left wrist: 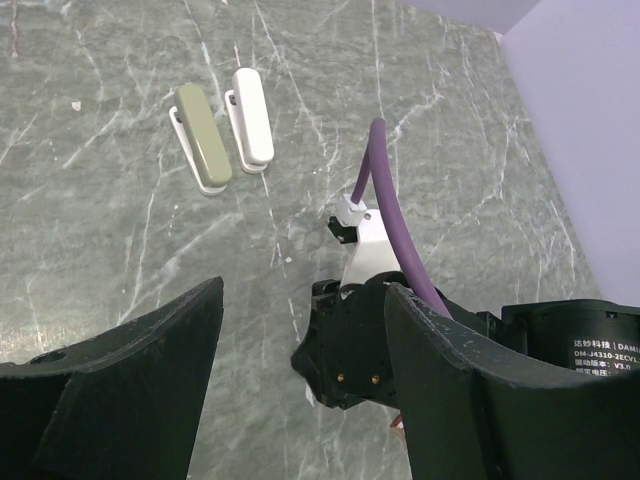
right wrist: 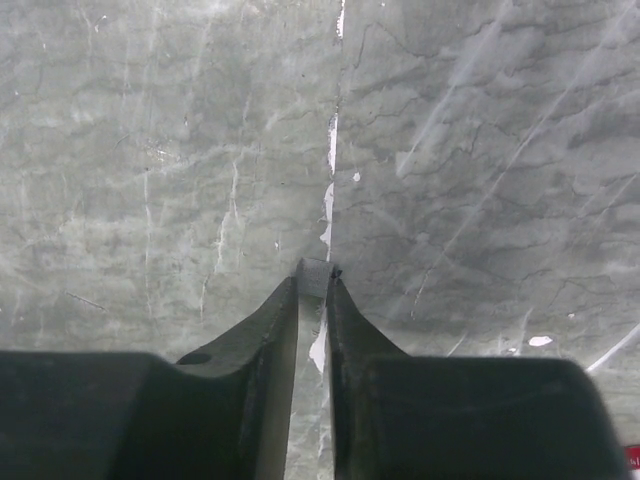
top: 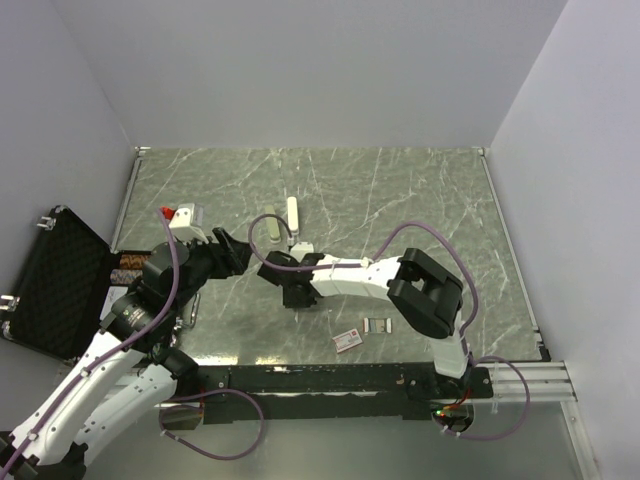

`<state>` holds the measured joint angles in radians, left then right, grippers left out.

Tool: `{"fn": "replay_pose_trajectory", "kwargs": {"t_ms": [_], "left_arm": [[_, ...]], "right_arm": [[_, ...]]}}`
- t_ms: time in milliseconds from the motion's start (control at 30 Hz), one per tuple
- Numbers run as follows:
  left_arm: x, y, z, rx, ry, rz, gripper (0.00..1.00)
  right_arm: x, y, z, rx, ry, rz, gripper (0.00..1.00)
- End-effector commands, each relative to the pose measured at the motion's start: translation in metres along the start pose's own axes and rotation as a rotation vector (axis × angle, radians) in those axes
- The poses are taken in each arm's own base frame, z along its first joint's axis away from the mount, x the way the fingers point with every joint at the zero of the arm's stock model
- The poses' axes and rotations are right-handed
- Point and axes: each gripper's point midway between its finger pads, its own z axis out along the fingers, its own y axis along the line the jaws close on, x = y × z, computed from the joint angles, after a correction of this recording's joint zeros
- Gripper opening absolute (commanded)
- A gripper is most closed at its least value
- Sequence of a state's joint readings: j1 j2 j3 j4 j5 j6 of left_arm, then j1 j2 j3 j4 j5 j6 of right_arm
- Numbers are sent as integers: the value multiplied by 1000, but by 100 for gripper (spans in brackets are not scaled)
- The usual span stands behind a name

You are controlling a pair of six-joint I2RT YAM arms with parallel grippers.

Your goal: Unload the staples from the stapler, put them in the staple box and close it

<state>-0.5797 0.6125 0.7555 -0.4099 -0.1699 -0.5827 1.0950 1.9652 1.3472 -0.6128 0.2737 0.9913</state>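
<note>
The black left gripper (left wrist: 302,295) is wide apart over the grey marble table (top: 400,200), the black right gripper (right wrist: 313,285) nearly together, its hold unclear

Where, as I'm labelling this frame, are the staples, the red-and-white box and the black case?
staples (top: 378,324): top view, middle of the strip.
red-and-white box (top: 348,340): top view, centre of its top face.
black case (top: 62,282): top view, its dark inner lining.

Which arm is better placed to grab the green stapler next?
Left, probably. The left hand is open, and the green stapler and white stapler lie just ahead of it in its wrist view. The right hand is nearly shut and faces only the table, with no stapler in its view.
</note>
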Motion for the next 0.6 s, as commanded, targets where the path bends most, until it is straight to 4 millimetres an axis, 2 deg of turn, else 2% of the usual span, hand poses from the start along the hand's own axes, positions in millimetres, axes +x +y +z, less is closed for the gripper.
{"fn": "replay_pose_trajectory", "kwargs": {"t_ms": [0, 167, 267, 333, 433, 567], "left_arm": [[0, -1, 0, 10, -3, 16, 71], [-1, -1, -1, 11, -7, 15, 71], [-1, -2, -1, 14, -11, 13, 71], [-1, -1, -1, 13, -10, 15, 71], [-1, -2, 0, 13, -8, 15, 71], [-2, -2, -1, 16, -10, 16, 71]], "right_arm": [[-3, -32, 10, 93, -43, -11, 17], [-10, -57, -11, 142, -98, -24, 15], [-13, -78, -31, 164, -133, -20, 15], [-16, -90, -51, 149, -164, -6, 15], [-13, -114, -71, 164, -180, 10, 15], [3, -156, -92, 204, -183, 50, 15]]}}
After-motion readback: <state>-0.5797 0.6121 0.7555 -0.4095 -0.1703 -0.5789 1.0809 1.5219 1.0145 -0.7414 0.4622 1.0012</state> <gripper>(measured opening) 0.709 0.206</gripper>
